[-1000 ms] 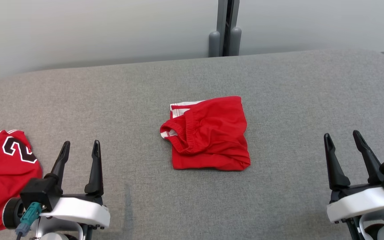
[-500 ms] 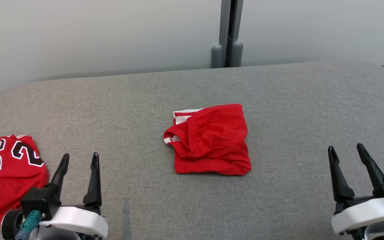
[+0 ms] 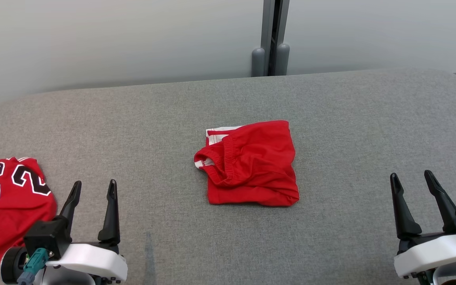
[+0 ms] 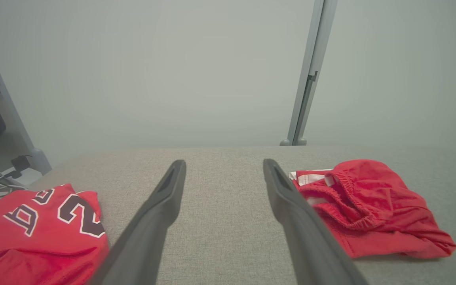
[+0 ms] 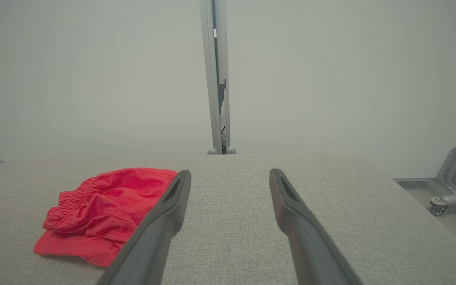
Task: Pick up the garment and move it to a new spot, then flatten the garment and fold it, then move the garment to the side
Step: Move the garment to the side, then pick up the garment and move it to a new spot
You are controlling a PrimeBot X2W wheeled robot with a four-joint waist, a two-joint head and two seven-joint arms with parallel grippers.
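Cam shifted; shorts (image 3: 251, 166) unmoved; jersey (image 3: 10, 209) no. "2".

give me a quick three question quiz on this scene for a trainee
1. True or false: the red shorts lie bundled at the middle of the grey table, and both arms' jaws stand open, touching nothing.
2. Pick one: the red jersey lies nearest to A) the left arm, B) the right arm, C) the grey post behind the table.
3. Fill in: the trim showing at the shorts' far left corner is ___ in colour.

Key: 1 true; 2 A; 3 white
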